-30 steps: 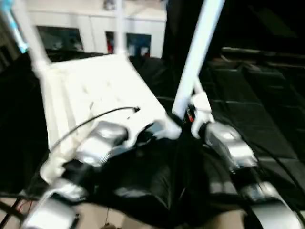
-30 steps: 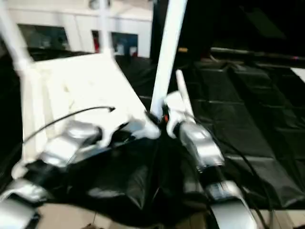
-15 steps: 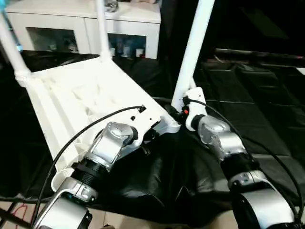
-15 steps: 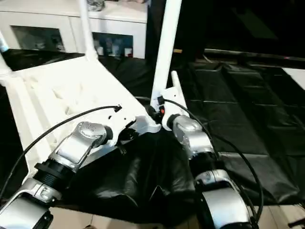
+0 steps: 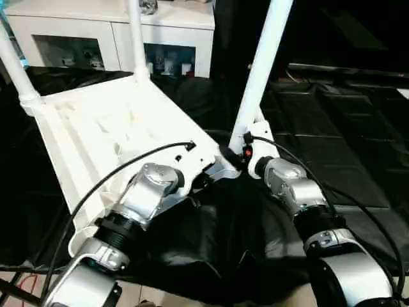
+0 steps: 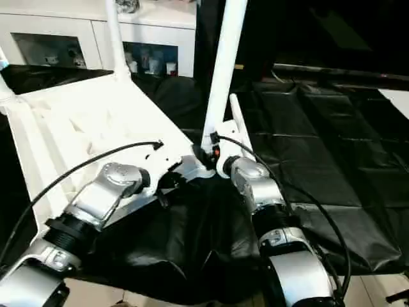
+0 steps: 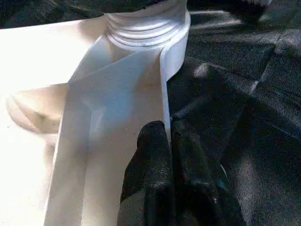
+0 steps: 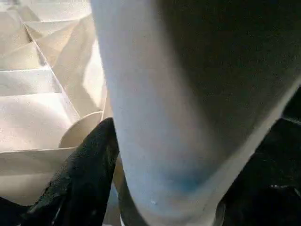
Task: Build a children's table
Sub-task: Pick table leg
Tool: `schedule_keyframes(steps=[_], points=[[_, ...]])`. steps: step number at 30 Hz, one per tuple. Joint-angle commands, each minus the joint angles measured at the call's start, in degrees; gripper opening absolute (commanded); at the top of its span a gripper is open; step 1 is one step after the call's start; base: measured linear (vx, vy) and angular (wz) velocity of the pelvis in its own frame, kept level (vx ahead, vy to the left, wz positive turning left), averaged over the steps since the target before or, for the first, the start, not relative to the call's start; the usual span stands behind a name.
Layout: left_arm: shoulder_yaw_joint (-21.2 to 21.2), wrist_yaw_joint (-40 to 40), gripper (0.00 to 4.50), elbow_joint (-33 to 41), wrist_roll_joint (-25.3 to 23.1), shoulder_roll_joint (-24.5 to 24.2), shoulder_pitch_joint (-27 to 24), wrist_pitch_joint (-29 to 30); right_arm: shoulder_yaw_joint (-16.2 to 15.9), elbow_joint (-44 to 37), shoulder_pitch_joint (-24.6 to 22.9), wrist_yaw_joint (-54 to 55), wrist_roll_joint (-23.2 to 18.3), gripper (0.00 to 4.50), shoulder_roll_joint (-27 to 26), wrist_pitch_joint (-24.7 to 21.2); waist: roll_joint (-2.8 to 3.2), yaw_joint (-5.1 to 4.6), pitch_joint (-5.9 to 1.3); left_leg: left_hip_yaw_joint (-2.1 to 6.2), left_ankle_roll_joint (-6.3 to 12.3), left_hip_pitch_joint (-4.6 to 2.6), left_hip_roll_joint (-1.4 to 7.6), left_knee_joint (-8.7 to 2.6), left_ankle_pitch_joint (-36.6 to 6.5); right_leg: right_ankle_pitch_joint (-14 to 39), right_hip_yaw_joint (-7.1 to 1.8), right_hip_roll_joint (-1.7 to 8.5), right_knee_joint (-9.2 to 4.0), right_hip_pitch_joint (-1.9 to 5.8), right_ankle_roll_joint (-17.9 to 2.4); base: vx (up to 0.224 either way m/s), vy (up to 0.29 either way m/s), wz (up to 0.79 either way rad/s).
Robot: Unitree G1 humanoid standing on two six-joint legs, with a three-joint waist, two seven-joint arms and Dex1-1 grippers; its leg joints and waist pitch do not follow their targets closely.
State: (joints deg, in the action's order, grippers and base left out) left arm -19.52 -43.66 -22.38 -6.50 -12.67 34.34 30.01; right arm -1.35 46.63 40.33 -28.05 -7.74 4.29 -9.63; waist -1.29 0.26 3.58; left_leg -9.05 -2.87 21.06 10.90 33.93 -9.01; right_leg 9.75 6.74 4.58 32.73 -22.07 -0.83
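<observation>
The children's table lies upside down and tilted, its ribbed white top (image 5: 108, 128) resting on black sheeting. Three white legs stand up from corner sockets: one at the far left (image 5: 14, 64), one at the back (image 5: 136, 38), and a long one (image 5: 262, 70) at the near right corner. My left gripper (image 7: 170, 141) is shut on the thin rim wall (image 7: 162, 84) just below that corner's round socket (image 7: 146, 28). My right gripper (image 5: 241, 153) is at the base of the long leg (image 8: 164, 94), which rises right in front of its wrist camera.
Black sheeting (image 5: 332, 128) covers the work surface and hangs in folds over the near edge. A white cabinet (image 5: 96, 32) with glass-fronted compartments stands behind the table. A black cable (image 5: 128, 163) arcs over my left forearm.
The head view has steadied and shifted a little. Both grippers stay where they were, the left on the rim and the right at the long leg's base.
</observation>
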Motion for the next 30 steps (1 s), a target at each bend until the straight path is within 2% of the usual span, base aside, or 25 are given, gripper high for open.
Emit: schedule_keyframes(steps=[1,3,4,5,6,9,10,11,12,13,15,17,23,25,29,30], points=[[-1.7,-3.3,0.00,5.8,2.0,1.6,1.8,-4.9,-1.9,2.5,-1.1,-2.4,-0.4,3.49,-2.5,-2.3,0.86,0.12,-3.19,1.56,-2.21,-1.73,2.39,-4.83,-33.3,30.2,-2.82,4.73,-5.61,0.55,-7.2,0.000,0.000,0.00],[-2.3,-4.8,0.00,6.4,1.9,0.3,1.1,-6.1,-2.0,1.0,-1.2,-3.6,-0.3,3.60,-1.9,-2.1,0.79,0.32,-3.25,1.53,-2.05,-1.45,2.48,-4.95,-32.0,29.0,-3.05,4.81,-5.32,0.77,-7.8,0.000,0.000,0.00],[-2.6,-5.9,0.00,6.6,1.8,-0.6,0.6,-7.0,-2.3,-0.4,-1.4,-4.8,-0.2,3.93,-1.3,-2.0,0.73,0.45,-3.43,1.31,-1.84,-1.12,2.54,-5.01,-29.7,26.7,-3.36,4.77,-4.96,0.95,-8.6,0.000,0.000,0.00],[-2.7,-6.4,0.00,6.7,1.8,-1.1,0.4,-7.4,-2.4,-1.2,-1.6,-5.5,-0.3,3.93,-1.0,-1.9,0.73,0.45,-3.43,1.31,-1.84,-1.12,2.54,-5.01,-29.7,26.7,-3.36,4.77,-4.96,0.95,-8.6,0.000,0.000,0.00],[-2.9,-7.4,0.00,6.9,1.9,-2.0,-0.1,-8.5,-2.6,-2.8,-2.1,-7.2,-0.5,3.94,-0.4,-2.2,0.75,0.77,-3.55,1.11,-1.51,-1.01,2.53,-4.98,-27.7,24.8,-3.60,4.76,-4.70,1.03,-9.1,0.000,0.000,0.00],[-3.1,-8.7,0.00,7.3,2.1,-2.9,-0.7,-9.3,-3.0,-4.6,-2.6,-9.3,-0.9,3.94,0.5,-2.6,0.39,1.75,-4.22,0.52,0.05,-0.16,2.66,-4.89,-19.4,17.3,-3.98,4.71,-3.55,1.97,-10.4,0.000,0.000,0.00],[-3.1,-9.6,0.00,7.6,2.4,-3.5,-1.1,-9.7,-3.5,-5.8,-3.1,-10.6,-0.9,3.94,1.2,-2.8,0.58,2.27,-4.28,0.18,0.60,-0.51,2.78,-4.78,-17.0,14.5,-4.06,4.52,-3.33,1.65,-11.3,0.000,0.000,0.00],[-3.1,-10.3,0.00,7.8,2.6,-4.2,-1.4,-9.9,-4.1,-7.2,-3.7,-12.2,-0.9,3.94,2.1,-3.0,0.52,2.25,-4.30,-0.04,0.85,-0.49,2.71,-4.66,-16.1,13.3,-4.12,4.39,-3.16,1.62,-11.7,0.000,0.000,0.00],[-3.1,-10.8,0.00,7.9,2.8,-4.6,-1.6,-10.2,-4.5,-8.2,-4.1,-13.5,-0.8,3.94,2.8,-3.1,0.21,2.59,-4.36,-0.29,1.38,-0.50,2.68,-4.54,-14.4,11.4,-4.14,4.35,-2.94,1.76,-12.3,0.000,0.000,0.00],[-3.1,-11.5,0.00,8.0,3.1,-5.2,-1.9,-10.8,-4.9,-9.3,-4.6,-14.7,-0.7,3.94,3.7,-3.4,0.38,2.83,-4.40,-0.30,1.88,-0.30,2.68,-4.51,-12.7,9.8,-4.14,4.32,-2.65,1.99,-12.6,0.000,0.000,0.00],[-2.9,-12.4,0.00,8.2,3.4,-5.7,-2.2,-11.1,-5.3,-10.7,-5.3,-16.4,-0.6,3.94,4.8,-3.7,0.25,3.14,-4.59,-0.38,2.36,-0.25,2.66,-4.39,-10.3,7.4,-4.13,4.26,-2.25,2.19,-13.0,0.000,0.000,0.00],[-2.6,-13.9,0.00,8.5,4.0,-6.6,-2.7,-11.7,-5.8,-13.1,-6.3,-18.9,-0.6,3.94,6.4,-4.6,0.28,3.37,-4.50,-0.50,2.69,-0.30,2.68,-4.36,-9.7,6.6,-4.18,4.21,-2.18,2.19,-13.2,0.000,0.000,0.00],[-2.6,-17.9,0.00,9.6,5.4,-8.3,-3.6,-14.0,-7.1,-17.4,-8.1,-23.6,-0.9,3.94,10.1,-5.6,0.26,3.89,-4.11,-0.53,1.04,-0.78,2.78,-4.60,-13.7,13.8,-4.34,4.18,-2.97,1.74,-11.4,0.000,0.000,0.00],[-2.7,-19.0,0.00,9.7,5.9,-8.8,-3.8,-15.2,-7.5,-18.7,-8.8,-25.0,-1.0,3.94,11.2,-5.6,0.32,4.36,-4.20,-0.55,0.78,-0.87,2.84,-4.60,-13.7,14.1,-4.41,4.15,-2.96,1.69,-10.9,0.000,0.000,0.00],[-2.8,-20.3,0.00,9.8,6.3,-9.4,-4.0,-15.7,-7.7,-20.0,-9.5,-25.8,-1.0,3.94,11.9,-5.8,0.23,4.61,-4.24,-0.61,0.66,-0.86,2.79,-4.57,-13.4,13.3,-4.47,4.13,-2.80,1.64,-11.0,0.000,0.000,0.00],[-3.0,-21.0,0.00,9.6,6.2,-9.9,-4.1,-16.1,-8.0,-20.4,-9.7,-26.3,-0.9,3.94,12.4,-5.7,0.46,4.67,-4.32,-0.58,0.58,-0.80,2.76,-4.54,-13.1,12.6,-4.45,4.08,-2.73,1.72,-11.1,0.000,0.000,0.00]])
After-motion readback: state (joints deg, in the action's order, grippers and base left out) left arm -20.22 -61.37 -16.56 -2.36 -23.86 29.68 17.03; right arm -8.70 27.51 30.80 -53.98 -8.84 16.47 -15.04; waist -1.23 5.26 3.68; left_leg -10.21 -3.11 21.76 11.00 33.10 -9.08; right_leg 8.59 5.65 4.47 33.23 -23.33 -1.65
